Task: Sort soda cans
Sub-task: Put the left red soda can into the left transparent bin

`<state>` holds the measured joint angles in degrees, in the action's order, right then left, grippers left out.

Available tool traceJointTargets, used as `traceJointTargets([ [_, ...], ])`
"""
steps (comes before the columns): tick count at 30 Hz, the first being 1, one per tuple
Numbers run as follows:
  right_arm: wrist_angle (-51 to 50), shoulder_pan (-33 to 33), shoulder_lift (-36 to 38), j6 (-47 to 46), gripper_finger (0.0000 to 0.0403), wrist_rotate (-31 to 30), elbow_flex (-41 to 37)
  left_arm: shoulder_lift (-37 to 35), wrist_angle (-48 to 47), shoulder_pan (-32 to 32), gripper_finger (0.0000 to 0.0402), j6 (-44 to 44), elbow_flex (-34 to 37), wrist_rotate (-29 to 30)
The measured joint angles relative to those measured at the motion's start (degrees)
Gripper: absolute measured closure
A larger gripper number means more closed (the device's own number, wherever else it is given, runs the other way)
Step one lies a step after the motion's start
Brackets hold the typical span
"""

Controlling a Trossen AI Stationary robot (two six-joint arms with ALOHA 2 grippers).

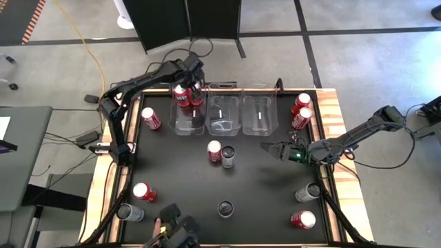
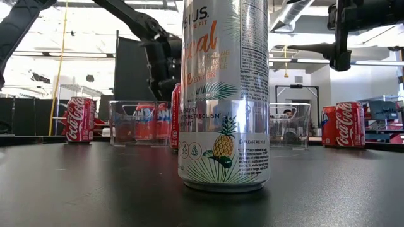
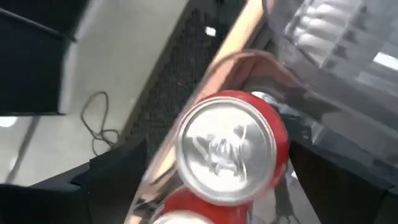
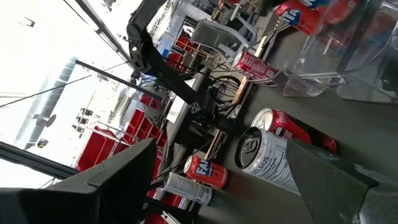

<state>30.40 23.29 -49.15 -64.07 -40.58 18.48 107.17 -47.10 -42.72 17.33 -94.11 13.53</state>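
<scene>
Bright daylight floods the room behind the table (image 2: 76,189), glare streaks the clear bins (image 3: 348,37), and the left wrist view is motion-blurred.

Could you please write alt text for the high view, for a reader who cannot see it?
The left gripper hangs open over the leftmost clear bin, which holds red soda cans. The right gripper waits open mid-table; more red and silver cans dot the black table.
</scene>
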Motion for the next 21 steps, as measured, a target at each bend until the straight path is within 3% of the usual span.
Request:
traceJointTargets([
  [13,-0.05,-0.57,0.00,1.55,0.0030,0.04,0.00,-19.60,-6.75,3.35,0.0019,-8.79,0.02,1.04],
  [21,-0.07,-0.77,-0.02,4.53,0.0030,0.36,0.00,-28.52,-21.05,13.20,0.0019,-19.27,0.04,0.72],
])
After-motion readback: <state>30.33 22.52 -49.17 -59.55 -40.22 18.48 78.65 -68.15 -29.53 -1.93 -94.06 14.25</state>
